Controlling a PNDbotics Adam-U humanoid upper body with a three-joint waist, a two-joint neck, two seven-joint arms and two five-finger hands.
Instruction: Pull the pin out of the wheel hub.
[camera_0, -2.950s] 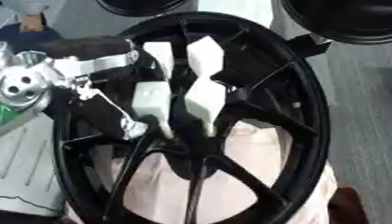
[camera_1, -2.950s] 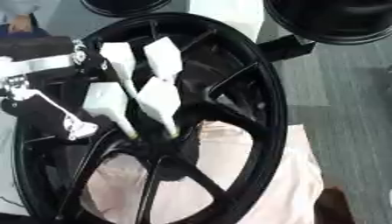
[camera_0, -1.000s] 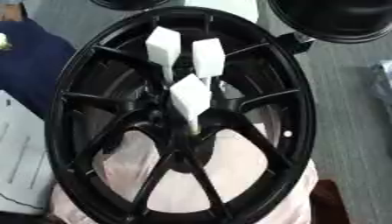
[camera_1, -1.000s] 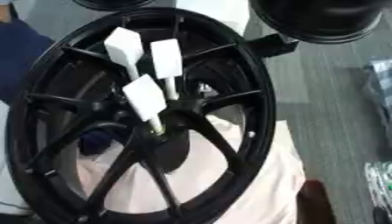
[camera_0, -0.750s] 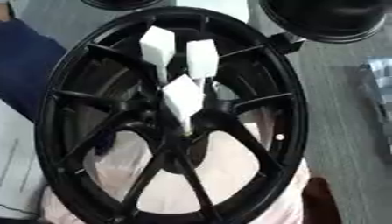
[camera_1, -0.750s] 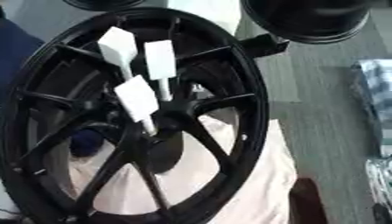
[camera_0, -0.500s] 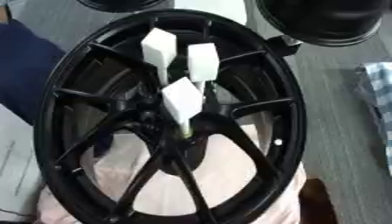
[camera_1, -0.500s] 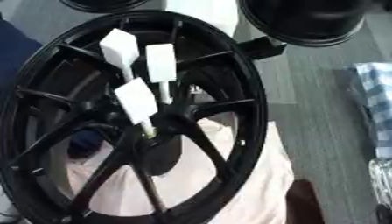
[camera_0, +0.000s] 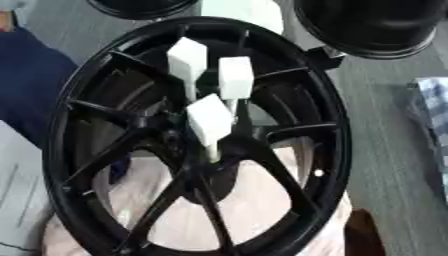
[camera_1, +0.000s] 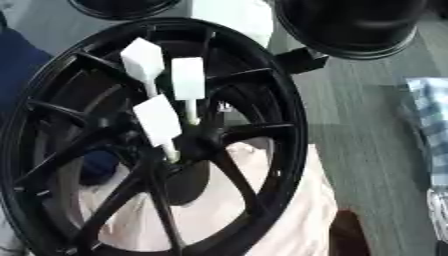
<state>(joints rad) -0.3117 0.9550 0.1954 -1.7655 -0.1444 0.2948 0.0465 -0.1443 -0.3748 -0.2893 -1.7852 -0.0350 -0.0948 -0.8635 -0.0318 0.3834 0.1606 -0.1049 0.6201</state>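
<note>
A large black spoked wheel (camera_0: 328, 150) fills both views, lying over a pale pink surface. Three white pins with cube-shaped heads stand in its hub (camera_0: 206, 155): one at the upper left (camera_0: 186, 59), one at the upper right (camera_0: 235, 77), and one nearest me (camera_0: 210, 120), their thin stems running down into the hub. Only part of my right hand shows, at the lower right edge of the right eye view.
Two more black wheels lie beyond, at the top right (camera_0: 372, 25) and the top left (camera_0: 140, 6). A dark blue cloth (camera_0: 31, 85) is at the left. A blue checked fabric (camera_0: 430, 107) shows at the right edge, on grey floor (camera_0: 394, 165).
Three seconds ago a silver-jointed arm reached in from the left beside four white pins; now the arm is gone and three pins stand. The camera has shifted.
</note>
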